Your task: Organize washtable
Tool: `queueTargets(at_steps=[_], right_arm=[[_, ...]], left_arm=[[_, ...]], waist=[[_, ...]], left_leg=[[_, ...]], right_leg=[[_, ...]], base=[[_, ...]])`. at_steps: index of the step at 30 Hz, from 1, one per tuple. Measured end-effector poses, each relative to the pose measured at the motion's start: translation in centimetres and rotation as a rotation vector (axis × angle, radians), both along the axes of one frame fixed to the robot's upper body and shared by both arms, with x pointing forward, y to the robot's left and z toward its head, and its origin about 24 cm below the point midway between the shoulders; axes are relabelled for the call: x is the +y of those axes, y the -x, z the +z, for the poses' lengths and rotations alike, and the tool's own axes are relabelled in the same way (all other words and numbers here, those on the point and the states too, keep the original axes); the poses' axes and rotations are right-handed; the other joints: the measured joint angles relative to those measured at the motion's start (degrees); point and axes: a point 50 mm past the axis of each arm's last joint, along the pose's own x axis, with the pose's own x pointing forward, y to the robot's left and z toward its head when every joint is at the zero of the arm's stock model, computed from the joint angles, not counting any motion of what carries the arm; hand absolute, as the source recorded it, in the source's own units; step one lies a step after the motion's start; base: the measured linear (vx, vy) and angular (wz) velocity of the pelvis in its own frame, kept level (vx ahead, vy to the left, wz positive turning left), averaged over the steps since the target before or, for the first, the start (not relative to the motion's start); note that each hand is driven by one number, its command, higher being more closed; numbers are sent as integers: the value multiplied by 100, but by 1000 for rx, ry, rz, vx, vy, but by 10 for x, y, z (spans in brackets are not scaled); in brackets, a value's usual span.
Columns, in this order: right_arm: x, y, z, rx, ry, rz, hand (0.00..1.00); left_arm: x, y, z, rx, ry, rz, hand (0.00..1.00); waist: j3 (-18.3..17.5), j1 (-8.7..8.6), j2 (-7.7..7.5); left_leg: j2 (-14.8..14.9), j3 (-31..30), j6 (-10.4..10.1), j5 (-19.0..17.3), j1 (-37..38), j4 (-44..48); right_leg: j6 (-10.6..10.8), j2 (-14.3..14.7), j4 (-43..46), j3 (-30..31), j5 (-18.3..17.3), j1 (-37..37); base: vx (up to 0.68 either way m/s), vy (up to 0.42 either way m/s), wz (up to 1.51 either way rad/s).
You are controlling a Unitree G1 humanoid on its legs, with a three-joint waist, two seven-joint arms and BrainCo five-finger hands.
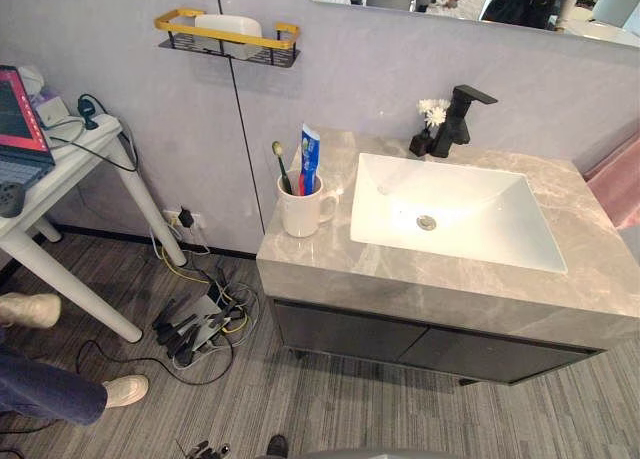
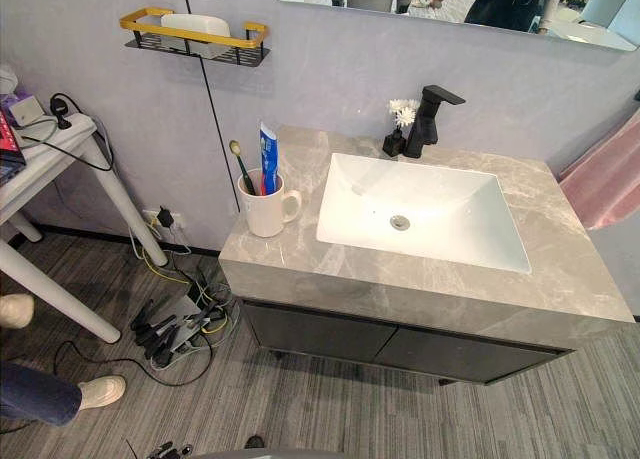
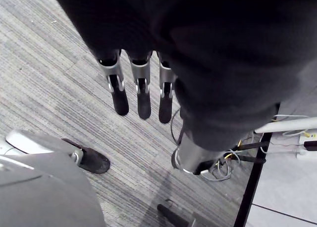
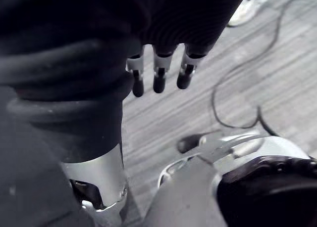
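Beside the sink, a mug holds toothpaste.

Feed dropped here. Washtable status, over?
Left robot hand open, over floor. Right robot hand open, over floor. Mug with toothbrush, toothpaste upright on washtable, beside basin. Faucet, flowers behind basin.

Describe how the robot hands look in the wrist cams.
Left robot hand: silver fingers in a row with dark rounded tips, a thick silver thumb apart from them, dark cover over the back and wrist. Right robot hand: the same build, its dark cover visibly ribbed.
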Motion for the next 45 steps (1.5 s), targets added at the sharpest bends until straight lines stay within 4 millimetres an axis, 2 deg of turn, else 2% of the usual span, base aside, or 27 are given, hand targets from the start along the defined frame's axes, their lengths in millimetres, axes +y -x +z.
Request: queueTargets(at_steps=[2, 4, 5, 6, 7, 8, 9, 11, 13, 14, 15, 17, 18, 20, 23, 26, 28, 31, 34, 36, 39, 45], right_arm=[[0, 1, 0, 5, 4, 11, 0], [-1, 7, 0, 22, 15, 61, 0], [-1, 6, 1, 22, 18, 75, 0], [-2, 5, 1, 20, 28, 104, 0], [-4, 1, 2, 6, 41, 126, 0], [-4, -1, 3, 1, 44, 132, 0], [-7, -6, 5, -23, 59, 141, 0], [-8, -8, 5, -29, 65, 155, 0], [-8, -13, 6, -43, 71, 201, 0], [-7, -15, 7, -52, 72, 208, 0], [-7, -19, 8, -64, 76, 224, 0], [-7, -20, 8, -69, 77, 235, 0], [-6, -21, 8, -70, 77, 237, 0], [-6, -23, 8, -70, 77, 275, 0], [-5, -25, 8, -72, 71, 336, 0], [-5, -29, 9, -78, 76, 376, 0], [-6, -34, 9, -82, 77, 404, 0], [-4, -41, 10, -97, 65, 446, 0], [-4, -41, 9, -97, 57, 451, 0], [-2, -43, 10, -102, 51, 470, 0], [-2, -43, 10, -100, 51, 480, 0], [2, -46, 10, -114, 32, 500, 0]], left_arm=[[19, -17, 20, -135, -84, 102, 100], [51, -47, 74, -375, -292, 161, 100], [55, -57, 91, -450, -341, 164, 100], [61, -71, 125, -595, -437, 164, 100], [62, -82, 158, -726, -520, 158, 100], [60, -85, 173, -787, -558, 152, 100], [48, -92, 211, -952, -630, 122, 100], [36, -96, 233, -1051, -660, 74, 100], [8, -101, 268, -1247, -655, -46, 100], [1, -102, 273, -1285, -639, -75, 100], [-14, -105, 278, -1344, -583, -137, 100], [-46, -112, 283, -1436, -428, -267, 100], [-56, -114, 282, -1456, -369, -313, 100], [-90, -119, 279, -1525, -97, -473, 100], [-116, -123, 275, -1541, 62, -613, 100], [-129, -144, 258, -1473, 118, -691, 100], [-130, -159, 244, -1399, 107, -733, 100], [-126, -178, 229, -1299, 33, -771, 100], [-119, -192, 225, -1243, -52, -786, 100], [-113, -199, 222, -1209, -104, -788, 100], [-110, -205, 217, -1168, -131, -793, 100], [-96, -218, 210, -1060, -307, -804, 100]], waist=[[0, 150, -1], [-5, 307, -4], [-6, 327, -3], [-17, 450, 0], [-22, 471, 5], [-20, 460, 26], [-20, 446, 95], [-25, 448, 119], [-36, 448, 123], [-35, 445, 125], [-28, 435, 136], [-15, 427, 153], [-3, 425, 170], [2, 404, 171], [-34, 378, 147], [-82, 253, 121], [-83, 219, 133], [-82, 81, 134], [-78, 51, 133], [-78, -60, 129], [-72, -59, 119], [-8, -107, 31]], left_leg=[[-20, -126, -1, 11, -47, 0], [-48, -288, 4, 42, -58, 10], [-56, -329, -4, 56, -73, 35], [-63, -388, -11, 78, -118, 44], [-79, -470, -15, 89, -139, 44], [-96, -514, -16, 96, -141, 43], [-131, -582, -12, 99, -83, 40], [-145, -607, -11, 98, -49, 34], [-163, -620, -8, 93, -54, 3], [-166, -620, -5, 88, -56, 2], [-168, -612, -9, 78, -49, 2], [-157, -592, 8, 63, -50, 1], [-150, -573, 10, 64, -52, 0], [-102, -457, 11, 65, -52, 1], [-16, -275, -4, 96, -76, 2], [74, -124, -25, 134, -125, 3], [122, 9, -39, 149, -81, 9], [204, 199, -62, 130, -62, 3], [274, 371, -80, 115, -43, 1], [307, 398, -95, 103, -39, 0], [332, 501, -111, 90, -22, 0], [350, 663, -120, 76, -47, 0]], right_leg=[[1, -4, -9, -154, -28, 53], [9, -4, -11, -320, -40, 168], [11, -4, -10, -371, -45, 184], [11, -1, -7, -439, -47, 181], [10, -8, 7, -507, -47, 197], [10, -19, 10, -569, -47, 226], [10, -69, 26, -662, -47, 326], [10, -96, 31, -704, -47, 378], [10, -120, 59, -735, -47, 374], [11, -125, 61, -737, -47, 371], [12, -131, 66, -735, -48, 371], [30, -134, 108, -735, -60, 360], [36, -133, 116, -730, -65, 356], [16, -100, 104, -631, -105, 283], [-17, -21, 94, -430, -78, 140], [-39, 72, 45, -248, 3, 40], [-79, 113, 2, -106, 45, 21], [-131, 196, -93, 70, 111, -51], [-175, 264, -206, 221, 196, -70], [-191, 303, -277, 246, 225, -81], [-199, 321, -298, 351, 242, -112], [-209, 336, -407, 524, 347, -195]], base=[[43, -21, 42], [72, -30, 39], [80, -34, 32], [58, -29, 31], [33, -25, 32], [-3, -4, 41], [-8, 7, 31], [-18, 7, 17], [-52, 8, 7], [-63, 4, 0], [-70, -1, -3], [-85, -10, -4], [-82, -19, -7], [-81, -22, -19], [-13, -21, -30], [14, -34, -29], [37, -20, -34], [7, -33, -37], [4, -28, -33], [-36, -27, -10], [-19, -12, -19], [-14, -4, -16]])
